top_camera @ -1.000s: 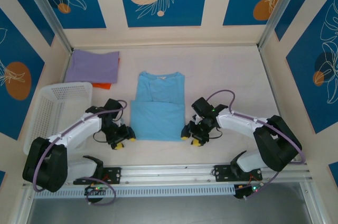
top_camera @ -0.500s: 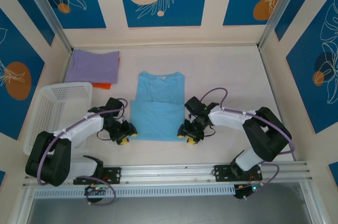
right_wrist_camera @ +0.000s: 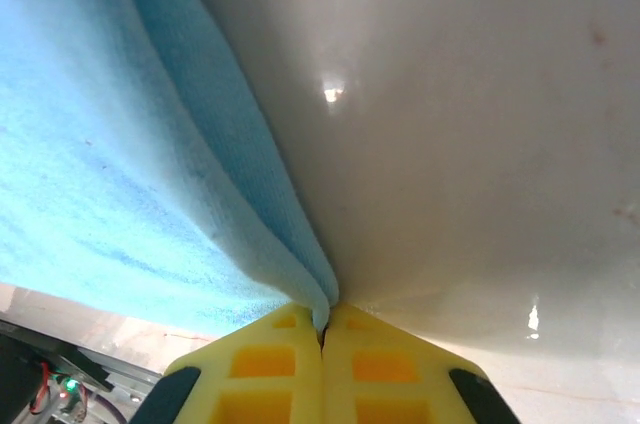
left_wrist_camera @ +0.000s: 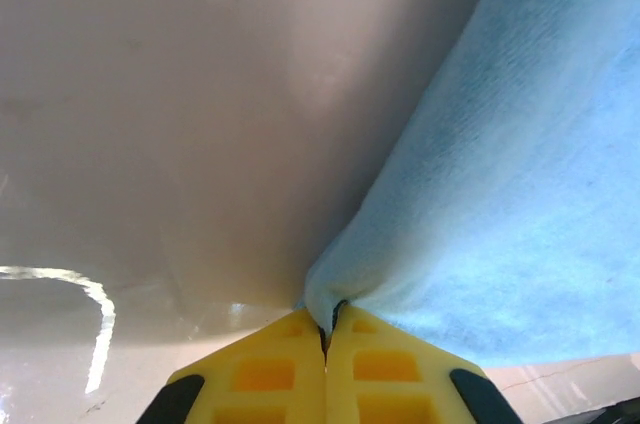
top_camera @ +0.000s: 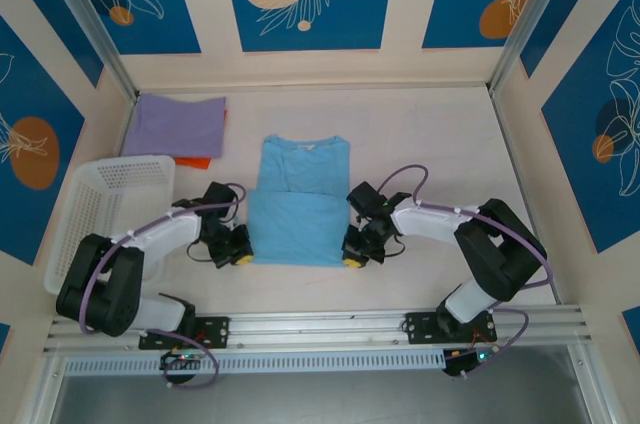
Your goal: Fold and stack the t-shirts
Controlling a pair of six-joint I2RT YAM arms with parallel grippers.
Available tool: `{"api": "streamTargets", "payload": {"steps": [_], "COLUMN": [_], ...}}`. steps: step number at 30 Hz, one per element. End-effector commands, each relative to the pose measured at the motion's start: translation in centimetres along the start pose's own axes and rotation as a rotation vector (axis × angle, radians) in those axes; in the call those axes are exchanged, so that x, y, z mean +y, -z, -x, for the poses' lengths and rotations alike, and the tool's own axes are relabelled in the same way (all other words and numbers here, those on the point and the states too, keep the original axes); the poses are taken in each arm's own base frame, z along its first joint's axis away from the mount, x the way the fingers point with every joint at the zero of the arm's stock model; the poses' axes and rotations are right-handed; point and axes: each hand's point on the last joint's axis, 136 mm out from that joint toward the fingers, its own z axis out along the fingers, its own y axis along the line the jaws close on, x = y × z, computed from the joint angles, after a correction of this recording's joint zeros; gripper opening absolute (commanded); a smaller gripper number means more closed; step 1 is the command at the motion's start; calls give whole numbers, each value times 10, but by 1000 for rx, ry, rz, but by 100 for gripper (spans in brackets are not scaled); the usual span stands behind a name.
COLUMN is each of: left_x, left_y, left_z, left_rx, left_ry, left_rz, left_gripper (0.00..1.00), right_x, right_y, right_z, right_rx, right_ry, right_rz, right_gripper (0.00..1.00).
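The sky-blue t-shirt (top_camera: 298,204) lies flat, spanning the gap between the two pincers. The left pincer (top_camera: 240,257) is clamped on its near left corner and the right pincer (top_camera: 350,259) on its near right corner. Both sit low on the table (top_camera: 430,144), likely so the partly folded shirt can be pulled toward the front edge of the table. The folded lavender t-shirt (top_camera: 180,124) sits well beyond the left pincer.

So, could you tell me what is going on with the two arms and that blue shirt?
Both arms are folding the sky-blue t-shirt, which lies partly folded between them. The left gripper is shut on its near left corner, the right gripper on its near right corner. A folded lavender t-shirt lies at the far left, just beyond a white basket.
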Motion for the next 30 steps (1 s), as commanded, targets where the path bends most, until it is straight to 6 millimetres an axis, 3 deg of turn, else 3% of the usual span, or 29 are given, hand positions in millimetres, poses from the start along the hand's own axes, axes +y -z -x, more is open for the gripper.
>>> {"api": "streamTargets", "payload": {"steps": [1, 7, 9, 14, 17, 20, 23, 30], "left_x": [13, 20, 20, -1, -2, -2, -14, -53], "left_y": [4, 21, 23, 41, 57, 67, 80, 125], "left_z": [10, -8, -28, -77, -94, -105, -113, -102], "left_rx": [-42, -21, 21, 91, 96, 113, 121, 25], "left_ry": [-49, -133, -160, -226, -236, -227, -229, -263], "left_rz": [90, 146, 139, 56, 15, -16, -84, -180], "left_gripper": [0, 0, 0, 0, 0, 0, 0, 0], "right_x": [-5, -6, -8, -17, -21, -19, -12, 16], "right_y": [3, 13, 14, 19, 29, 42, 57, 98], "right_z": [5, -6, -18, -60, -82, -94, -98, -86], "right_rx": [-22, -13, 12, 72, 78, 80, 65, 2], "right_ry": [-1, 36, 58, 155, 204, 220, 235, 259], "right_rz": [-51, -54, -46, -51, -21, 28, 75, 170], "right_gripper": [0, 0, 0, 0, 0, 0, 0, 0]}}
